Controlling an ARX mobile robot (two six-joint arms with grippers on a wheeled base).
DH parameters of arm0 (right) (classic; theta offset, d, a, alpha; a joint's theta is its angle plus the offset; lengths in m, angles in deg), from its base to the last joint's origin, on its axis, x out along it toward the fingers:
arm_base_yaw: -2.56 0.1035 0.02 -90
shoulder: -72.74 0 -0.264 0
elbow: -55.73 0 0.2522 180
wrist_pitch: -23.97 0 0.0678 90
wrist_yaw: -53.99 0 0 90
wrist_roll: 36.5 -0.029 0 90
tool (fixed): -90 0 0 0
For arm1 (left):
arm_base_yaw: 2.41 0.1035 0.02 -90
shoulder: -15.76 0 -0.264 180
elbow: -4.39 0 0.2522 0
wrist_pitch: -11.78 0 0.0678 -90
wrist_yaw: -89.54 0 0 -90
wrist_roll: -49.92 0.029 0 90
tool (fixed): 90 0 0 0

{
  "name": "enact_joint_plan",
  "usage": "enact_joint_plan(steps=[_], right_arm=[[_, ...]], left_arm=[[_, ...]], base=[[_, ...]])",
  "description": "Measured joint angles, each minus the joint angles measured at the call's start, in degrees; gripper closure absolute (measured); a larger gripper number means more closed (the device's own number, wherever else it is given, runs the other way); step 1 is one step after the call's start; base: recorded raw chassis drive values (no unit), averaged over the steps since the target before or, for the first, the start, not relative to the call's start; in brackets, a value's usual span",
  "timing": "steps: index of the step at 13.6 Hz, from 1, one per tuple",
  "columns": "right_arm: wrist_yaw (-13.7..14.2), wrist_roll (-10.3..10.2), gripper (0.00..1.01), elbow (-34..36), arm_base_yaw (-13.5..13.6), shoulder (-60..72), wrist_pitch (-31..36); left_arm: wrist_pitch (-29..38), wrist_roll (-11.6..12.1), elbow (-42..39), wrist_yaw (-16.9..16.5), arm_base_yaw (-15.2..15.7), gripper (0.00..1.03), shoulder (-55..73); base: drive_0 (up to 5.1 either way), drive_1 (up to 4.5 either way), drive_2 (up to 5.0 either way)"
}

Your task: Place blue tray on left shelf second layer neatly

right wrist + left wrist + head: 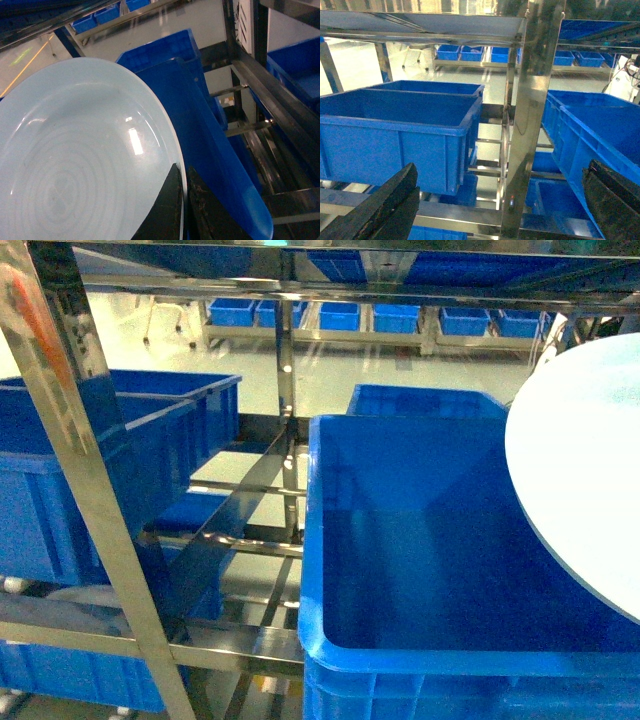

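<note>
Evidently light, stiff and glossy-slick, the tray (75, 160) suits the rim pinch the right end effector (183, 210) has.

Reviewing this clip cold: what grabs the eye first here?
The pale blue tray, pinched at its rim by the right gripper, looms at the head view's right edge over a big blue crate. Shiny steel uprights of the left shelf frame more crates; the left gripper hangs open and empty.

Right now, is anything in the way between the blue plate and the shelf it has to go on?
No. The blue tray, pinched at its rim by the right gripper, hangs over a big dark-blue crate. To its left stands the left shelf, with more crates already on it.
</note>
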Motion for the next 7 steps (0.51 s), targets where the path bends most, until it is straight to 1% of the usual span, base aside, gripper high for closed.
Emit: enact_joint_plan(steps=[2,3,4,5,6,7], right_arm=[[0.02,-4.22,0.99,-0.68,0.11,4.0,0.35],[1.88,-7.32,0.99,-3.61,1.95,11.28,4.42],[7.89,-7.06,0.99,-12.76,7.3,31.85,15.12],[11.82,-5.66,0.87,-14.97,9.64,43.54,25.03],[11.72,-5.42,0.74,-12.0,9.84,43.04,28.3],[10.73,-5.44,0.63,-8.48,9.77,39.91,30.64]], left_arm=[[0.0,0.0,0.0,0.0,0.0,0.05,0.0],[0.0,0.0,0.0,-0.02,0.0,0.05,0.0],[0.0,0.0,0.0,0.0,0.0,0.05,0.0],[0.0,0.0,0.0,0.0,0.0,0.05,0.0],[0.0,0.0,0.0,0.0,0.0,0.05,0.0],[0.02,0.0,0.0,0.0,0.0,0.05,0.0]], base=[[0.0,0.0,0.0],[0.0,0.0,0.0],[0.0,0.0,0.0],[0.0,0.0,0.0],[0.0,0.0,0.0],[0.0,0.0,0.0]])
